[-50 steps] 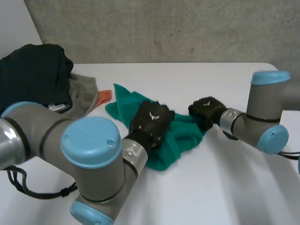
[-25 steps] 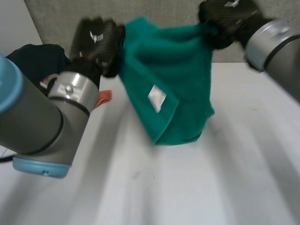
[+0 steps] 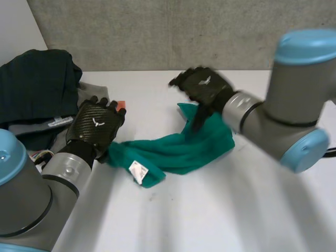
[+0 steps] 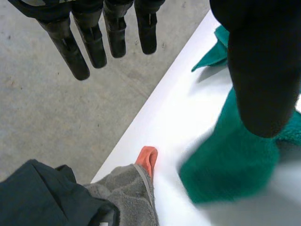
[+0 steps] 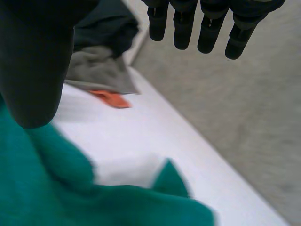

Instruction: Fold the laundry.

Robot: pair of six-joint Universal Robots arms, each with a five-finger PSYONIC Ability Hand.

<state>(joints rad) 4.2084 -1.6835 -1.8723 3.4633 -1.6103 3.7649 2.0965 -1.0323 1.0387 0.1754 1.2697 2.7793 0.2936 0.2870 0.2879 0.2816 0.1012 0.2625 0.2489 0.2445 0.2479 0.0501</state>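
Note:
A green towel (image 3: 178, 149) lies crumpled in a long strip on the white table (image 3: 220, 210), its white tag (image 3: 137, 169) showing at the near edge. My left hand (image 3: 97, 126) hovers at the towel's left end, open, with fingers (image 4: 77, 47) straight and the thumb over the green towel (image 4: 235, 165). My right hand (image 3: 202, 86) hangs above the towel's right end, also open. Its straight fingers (image 5: 209, 23) hold nothing, and the green towel (image 5: 70, 188) lies below its palm.
At the table's back left lies a pile of laundry: a dark garment (image 3: 37, 86), a grey cloth (image 3: 92, 94) and a small orange piece (image 3: 122, 106). The same grey cloth (image 4: 127, 188) and orange piece (image 4: 147, 157) lie beside my left hand. A concrete wall (image 3: 157, 31) stands behind.
Both hands gripped the towel on the table, lifted it stretched between them, then brought it down. Now it lies on the table and both hands have let go.

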